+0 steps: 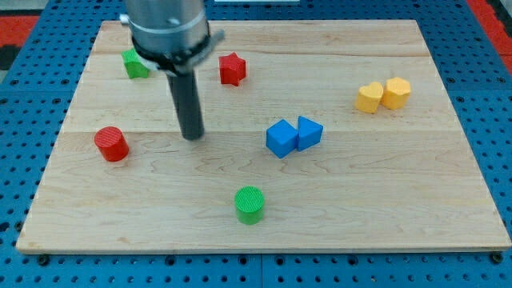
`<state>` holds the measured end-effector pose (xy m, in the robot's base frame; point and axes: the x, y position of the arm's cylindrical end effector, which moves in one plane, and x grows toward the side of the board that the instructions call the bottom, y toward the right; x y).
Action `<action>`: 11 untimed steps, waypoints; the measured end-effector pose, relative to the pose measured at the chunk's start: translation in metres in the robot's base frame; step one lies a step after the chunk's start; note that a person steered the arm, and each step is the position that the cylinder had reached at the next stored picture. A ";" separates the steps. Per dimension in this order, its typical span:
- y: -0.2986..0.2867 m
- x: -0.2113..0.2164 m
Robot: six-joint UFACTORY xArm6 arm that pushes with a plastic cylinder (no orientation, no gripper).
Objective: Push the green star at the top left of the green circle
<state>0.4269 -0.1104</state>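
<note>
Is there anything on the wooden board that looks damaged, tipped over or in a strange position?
Nothing stands out. The green star, partly hidden by the arm, the red star, red cylinder, green circle, two blue blocks and two yellow blocks all sit on the board. My tip touches none.

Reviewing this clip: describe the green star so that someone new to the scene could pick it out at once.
Start at the wooden board and go to its corner at the view's top left. The green star sits there, partly hidden behind the arm's grey housing, above my tip. The only other green block, the green circle, is a cylinder near the view's bottom.
</note>
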 end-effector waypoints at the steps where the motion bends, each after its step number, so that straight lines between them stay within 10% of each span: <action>1: -0.018 -0.077; 3: -0.097 -0.155; 11: -0.104 -0.114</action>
<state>0.3129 -0.2145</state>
